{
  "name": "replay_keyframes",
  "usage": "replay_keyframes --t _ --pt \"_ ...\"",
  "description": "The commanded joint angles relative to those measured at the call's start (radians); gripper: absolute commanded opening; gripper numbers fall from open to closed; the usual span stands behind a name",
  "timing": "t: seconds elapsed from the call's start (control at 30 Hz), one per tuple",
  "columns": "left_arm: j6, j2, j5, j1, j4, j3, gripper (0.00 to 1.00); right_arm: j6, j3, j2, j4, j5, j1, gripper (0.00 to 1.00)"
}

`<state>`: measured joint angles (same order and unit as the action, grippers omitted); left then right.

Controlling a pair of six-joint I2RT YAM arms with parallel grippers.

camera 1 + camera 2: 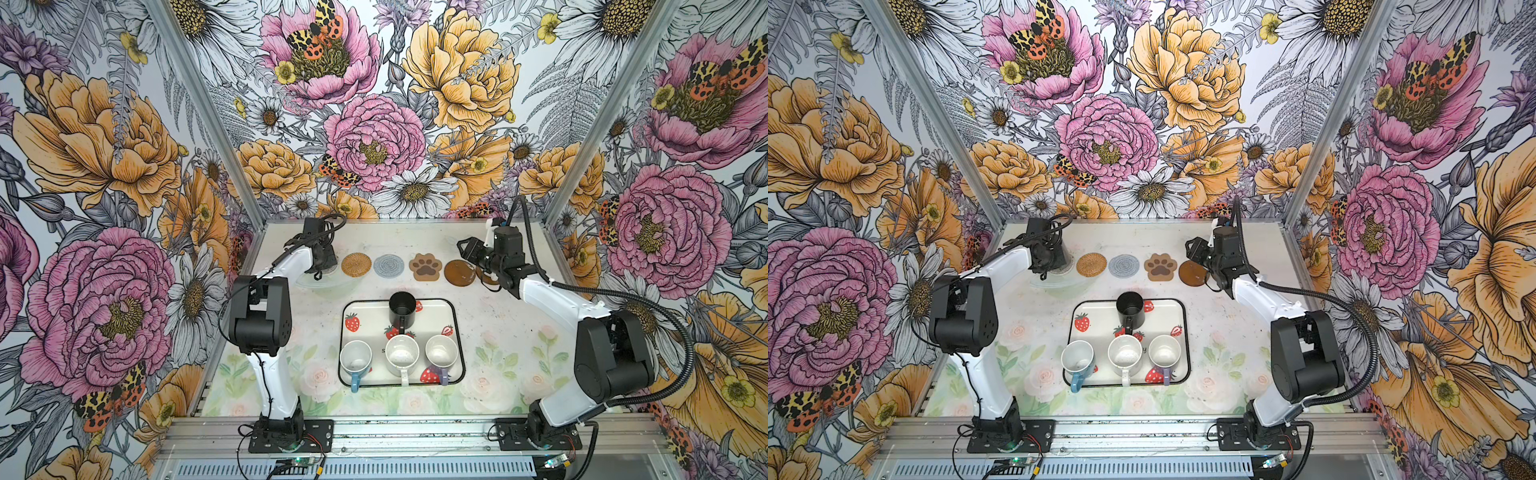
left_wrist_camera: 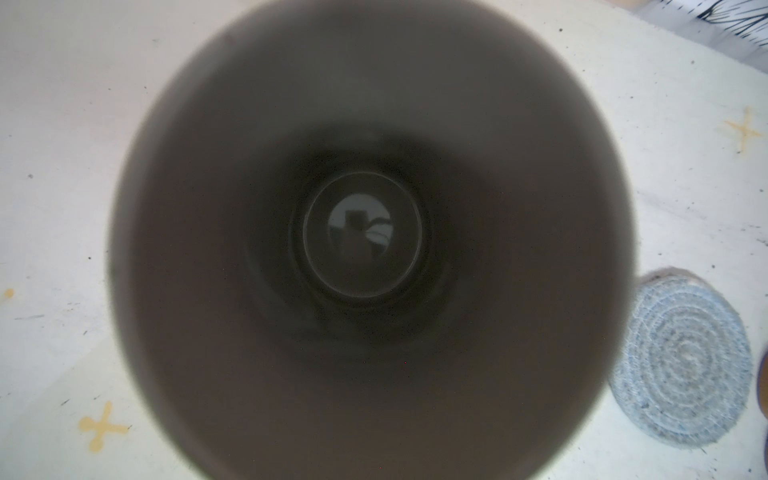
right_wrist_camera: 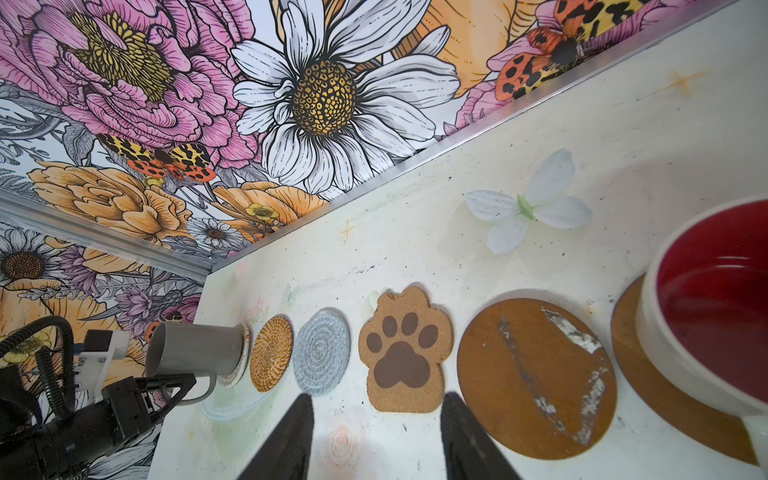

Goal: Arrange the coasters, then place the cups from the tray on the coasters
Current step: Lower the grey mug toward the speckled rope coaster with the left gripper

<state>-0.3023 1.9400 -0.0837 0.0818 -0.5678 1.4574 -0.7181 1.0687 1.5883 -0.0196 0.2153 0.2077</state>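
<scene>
**Two mugs standing on coasters, four sitting on the tray.**

In both top views, the tray [image 1: 370,307] is lying mid-surface toward the near edge, carrying the black mug [image 1: 402,311], light blue mug [image 1: 355,359], all-white mug [image 1: 402,355] and lilac mug [image 1: 441,351]. The rattan coaster [image 1: 356,264], grey woven coaster [image 1: 388,265], paw coaster [image 1: 425,267] and first brown disc [image 1: 459,272] are lying in a row near the far edge. The left wrist view is looking straight down into the grey mug [image 2: 374,332]. In the right wrist view, the left hand [image 3: 178,384] is gripping the grey mug's handle. That mug is standing on the pale coaster [image 3: 244,353] at the row's left end. The right hand [image 3: 378,440] is hovering with jaws apart and empty, and the red-lined white mug [image 3: 706,311] is standing on the second brown disc [image 3: 665,419] at the row's right end.
</scene>
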Motion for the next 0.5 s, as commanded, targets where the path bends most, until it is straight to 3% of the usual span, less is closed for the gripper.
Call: replay_keyframes --t 0.0,0.47 --pt "0.024 -0.003 0.013 -0.008 0.056 0.057 0.00 0.000 0.025 0.018 -0.014 0.010 -0.006 0.52" --pt "0.052 0.019 -0.051 0.016 -0.021 0.098 0.00 -0.001 0.024 0.015 -0.013 0.013 -0.006 0.52"
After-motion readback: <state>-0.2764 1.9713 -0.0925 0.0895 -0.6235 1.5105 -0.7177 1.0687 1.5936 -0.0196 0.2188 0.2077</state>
